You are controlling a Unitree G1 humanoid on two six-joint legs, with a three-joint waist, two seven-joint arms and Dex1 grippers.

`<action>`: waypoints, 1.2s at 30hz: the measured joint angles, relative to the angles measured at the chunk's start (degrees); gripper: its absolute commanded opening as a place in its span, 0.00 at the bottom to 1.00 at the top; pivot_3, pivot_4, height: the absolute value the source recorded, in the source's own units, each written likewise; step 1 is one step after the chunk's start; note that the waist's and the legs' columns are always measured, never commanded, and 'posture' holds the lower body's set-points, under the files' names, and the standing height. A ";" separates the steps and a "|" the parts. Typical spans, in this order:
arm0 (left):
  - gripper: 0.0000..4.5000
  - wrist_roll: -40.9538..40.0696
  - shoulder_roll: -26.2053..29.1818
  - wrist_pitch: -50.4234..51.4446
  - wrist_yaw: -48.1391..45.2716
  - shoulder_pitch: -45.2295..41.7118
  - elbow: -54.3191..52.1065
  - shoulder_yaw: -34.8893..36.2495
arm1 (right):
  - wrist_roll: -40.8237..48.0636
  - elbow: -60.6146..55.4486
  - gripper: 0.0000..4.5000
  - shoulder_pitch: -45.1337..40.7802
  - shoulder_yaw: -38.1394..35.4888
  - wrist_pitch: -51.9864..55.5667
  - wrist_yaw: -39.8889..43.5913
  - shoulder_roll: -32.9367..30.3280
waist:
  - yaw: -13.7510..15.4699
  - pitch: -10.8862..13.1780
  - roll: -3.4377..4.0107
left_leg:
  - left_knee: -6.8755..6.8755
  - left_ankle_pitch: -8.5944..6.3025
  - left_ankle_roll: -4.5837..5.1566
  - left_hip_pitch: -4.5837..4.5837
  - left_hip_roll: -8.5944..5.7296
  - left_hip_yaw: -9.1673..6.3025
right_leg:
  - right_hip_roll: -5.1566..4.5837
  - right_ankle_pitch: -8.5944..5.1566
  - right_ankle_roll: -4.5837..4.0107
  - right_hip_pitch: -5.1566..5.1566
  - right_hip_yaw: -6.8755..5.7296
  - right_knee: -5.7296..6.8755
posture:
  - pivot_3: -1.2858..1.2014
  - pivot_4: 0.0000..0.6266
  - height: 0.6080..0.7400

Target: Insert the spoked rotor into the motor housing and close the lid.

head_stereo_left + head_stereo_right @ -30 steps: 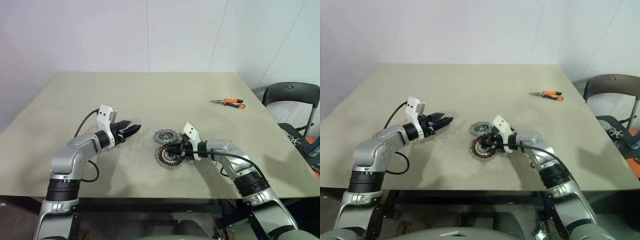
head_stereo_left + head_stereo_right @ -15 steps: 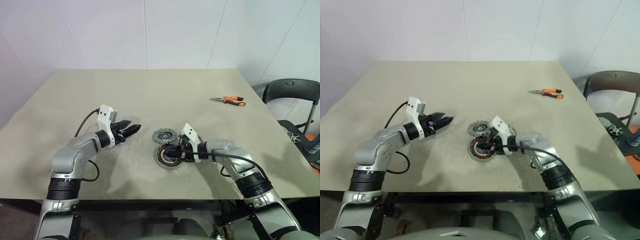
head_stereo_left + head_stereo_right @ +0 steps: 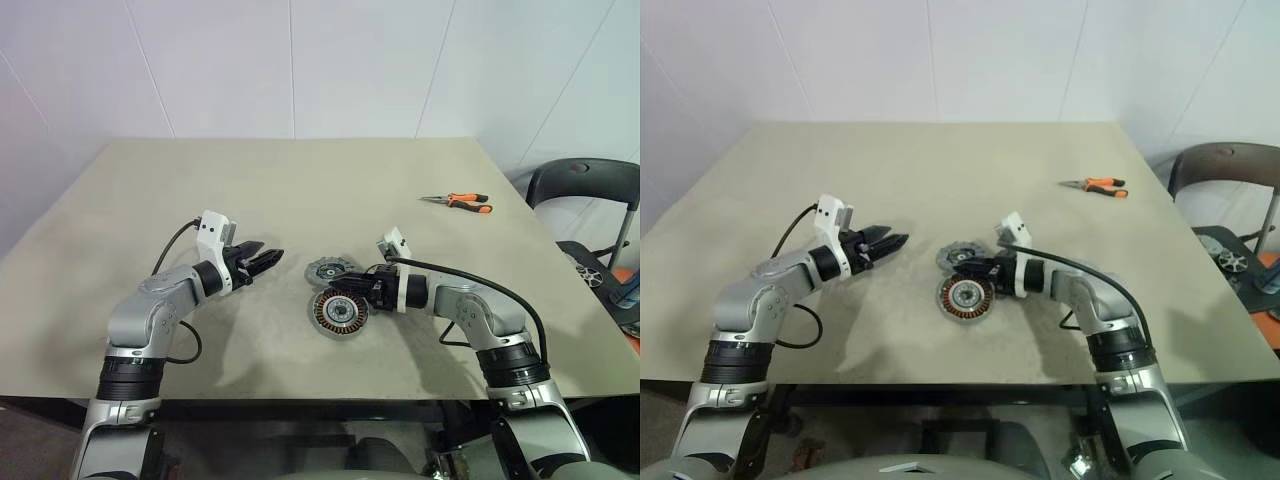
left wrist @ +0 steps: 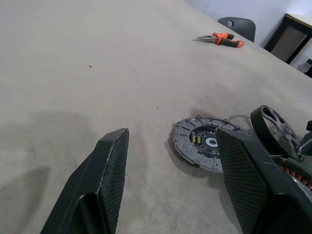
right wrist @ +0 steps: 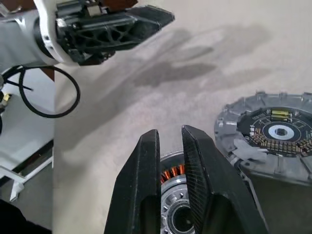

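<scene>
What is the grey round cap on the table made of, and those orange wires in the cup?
The lid looks like dull grey cast metal: matte, with a notched edge. The coils in the motor housing look like copper wire, shiny orange-brown. The coating can't be judged from here.

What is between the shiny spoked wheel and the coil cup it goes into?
Nothing visible. The spoked rotor is tilted beside the motor housing; the lid lies beside them on the table.

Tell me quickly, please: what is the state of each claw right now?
Left claw: open, holding nothing.
Right claw: nearly shut.
</scene>
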 measured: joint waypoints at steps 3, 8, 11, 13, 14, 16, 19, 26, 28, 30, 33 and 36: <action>0.67 0.00 0.18 -0.03 -0.37 -0.05 0.08 0.02 | -8.74 -0.10 0.17 1.58 9.76 -8.05 0.38 -4.52 | 0.03 0.00 0.00 | 0.00 0.00 0.00 -0.01 0.00 0.00 | 0.00 -0.01 -0.02 0.00 0.00 -0.04 | 0.52 0.00 1.00; 0.67 0.04 0.67 -0.10 -0.58 -0.30 0.96 0.05 | -16.55 0.40 0.17 1.75 15.06 -19.77 0.76 -6.39 | -0.05 -0.34 -0.07 | 0.00 -0.06 -0.10 0.50 0.00 0.00 | 0.00 -0.09 -0.15 0.55 0.00 -0.07 | 0.52 0.00 1.00; 0.67 0.04 0.88 -0.15 -0.59 -0.30 1.04 0.08 | -14.42 2.42 0.17 1.74 11.96 -16.79 0.62 -4.41 | 0.00 -0.33 -0.09 | -0.03 -0.10 -0.16 0.96 0.01 0.00 | -0.01 -0.13 -0.23 1.02 0.00 -0.15 | 0.52 0.00 1.00; 0.67 0.04 0.86 -0.16 -0.57 -0.29 1.04 0.07 | -12.16 3.60 0.17 1.70 9.66 -13.99 0.46 -3.09 | 0.05 -0.32 -0.08 | -0.03 -0.10 -0.16 0.94 0.00 0.01 | -0.05 -0.12 -0.22 0.99 0.00 -0.14 | 0.52 0.00 1.00; 0.67 0.04 0.85 -0.16 -0.53 -0.29 1.03 0.07 | -10.82 3.84 0.17 1.68 8.52 -12.30 0.46 -2.63 | 0.09 -0.32 -0.08 | -0.03 -0.10 -0.16 0.94 0.00 0.01 | -0.05 -0.12 -0.21 0.98 0.00 -0.14 | 0.52 0.00 1.00; 0.67 0.04 0.68 -0.15 -0.40 -0.28 1.00 0.07 | -6.61 4.03 0.17 1.52 5.02 -7.57 0.52 -1.50 | 0.11 -0.30 -0.06 | -0.09 -0.09 -0.15 0.82 0.00 0.02 | -0.05 -0.10 -0.18 0.83 0.00 -0.14 | 0.52 0.00 1.00; 0.67 0.00 0.09 -0.12 -0.29 -0.28 0.92 0.05 | 0.45 2.11 0.17 -0.70 -0.70 -0.90 0.66 -0.82 | 0.08 -0.30 -0.06 | -0.25 -0.05 -0.10 0.60 0.00 0.05 | -0.05 -0.01 -0.01 0.54 0.00 -0.15 | 0.52 0.00 1.00; 0.67 -2.26 0.64 1.47 -1.76 -0.26 0.32 0.21 | 3.23 -5.94 0.17 -5.64 -3.21 3.15 -0.25 -7.97 | 0.15 -0.30 -0.05 | -0.40 0.04 -0.06 0.07 -0.02 0.05 | -0.05 -0.01 -0.01 -0.05 -0.01 -0.19 | 0.52 0.00 1.00; 0.67 -2.57 1.49 1.62 -1.93 -0.25 0.28 0.73 | -2.84 -5.35 0.17 -5.71 -1.22 -2.44 -1.54 -12.05 | 0.13 -0.30 -0.06 | -0.36 0.04 -0.05 0.02 -0.06 0.04 | -0.08 -0.02 -0.03 -0.06 0.00 -0.24 | 0.52 0.00 1.00; 0.67 -2.66 1.59 1.61 -1.94 -0.25 0.27 1.13 | -7.31 -3.31 0.26 -5.77 -1.05 -7.52 -3.23 -14.21 | 0.10 -0.30 -0.06 | -0.34 0.04 -0.04 0.02 -0.07 0.04 | -0.09 -0.02 -0.03 -0.05 0.00 -0.23 | 0.52 0.00 1.00; 0.67 -3.03 1.18 1.57 -1.74 -0.23 0.26 1.27 | -8.07 -1.42 0.47 -5.66 -3.73 -9.04 -3.19 -17.55 | 0.21 -0.30 -0.05 | -0.36 0.05 -0.04 0.03 -0.06 0.02 | -0.09 -0.02 -0.02 -0.05 -0.01 -0.21 | 0.52 0.00 1.00; 0.67 -3.41 0.82 1.57 -1.47 0.07 0.03 1.44 | -5.84 -1.61 0.68 -3.14 -8.00 -6.70 -2.50 -19.81 | 0.30 -0.31 -0.08 | -0.37 0.05 -0.03 0.03 -0.06 0.00 | -0.08 -0.01 -0.01 -0.03 -0.03 -0.22 | 0.52 0.00 1.00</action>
